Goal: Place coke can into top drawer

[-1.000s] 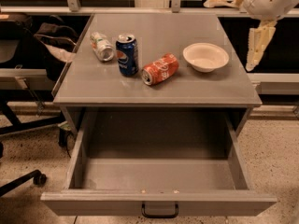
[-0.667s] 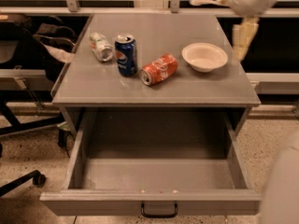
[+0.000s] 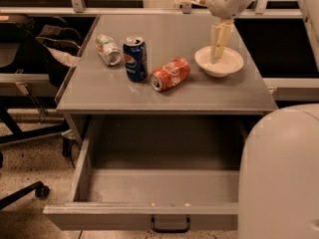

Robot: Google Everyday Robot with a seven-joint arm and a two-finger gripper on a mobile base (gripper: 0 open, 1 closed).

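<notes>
Gripper [image 3: 216, 58] over white bowl [image 3: 233, 66], grip state unclear; coke can [image 3: 171, 74] lying near cabinet top [image 3: 99, 91] front edge; top drawer [image 3: 159, 185] open.

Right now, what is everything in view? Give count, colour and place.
coke can: 1, red, on its side mid cabinet top.
Pepsi can: 1, blue, upright, just left of the coke can.
pale can: 1, silver-green, on its side, back left of the top.
bowl: 1, white, right side of the top.
cabinet: 1, grey, centre.
top drawer: 1, grey, pulled open below the top, dark handle in front.
office chair: 1, dark, floor at left.
robot body: 1, pale, lower right.
hand: 1, pale, pointing down over the bowl.
</notes>
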